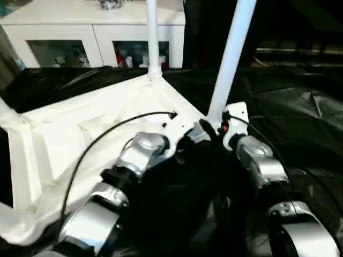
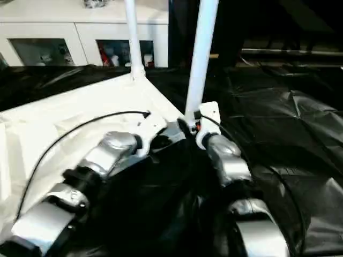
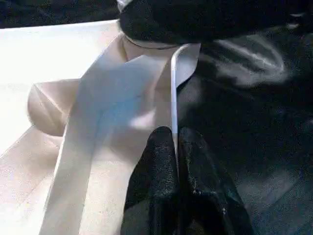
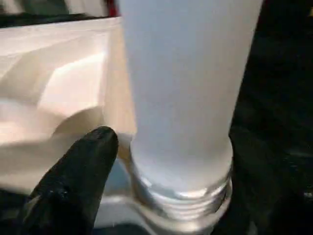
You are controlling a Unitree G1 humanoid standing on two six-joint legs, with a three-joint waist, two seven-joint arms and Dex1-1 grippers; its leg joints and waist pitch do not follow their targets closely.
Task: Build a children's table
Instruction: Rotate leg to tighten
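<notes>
Fingers (image 3: 164, 161) of the left gripper (image 3: 176, 147) are pinching shut on the top's (image 1: 80, 134) thin edge; right gripper (image 4: 161, 161) is standing wide around a leg (image 4: 183, 88).

Head view: the top is lying underside-up on black sheeting, the leg rising from its near corner. Right wrist view: threads are showing at the socket, so the leg is likely sitting loose and risking a tilt.

We seem to be in a staged indoor work area rather than a lived-in room. Crinkled black plastic sheeting (image 1: 300, 118) covers the whole surface under the work. At the far left stands a white cabinet (image 1: 91, 32) with glass doors, small colourful items on its shelves. Beyond is dark.
</notes>
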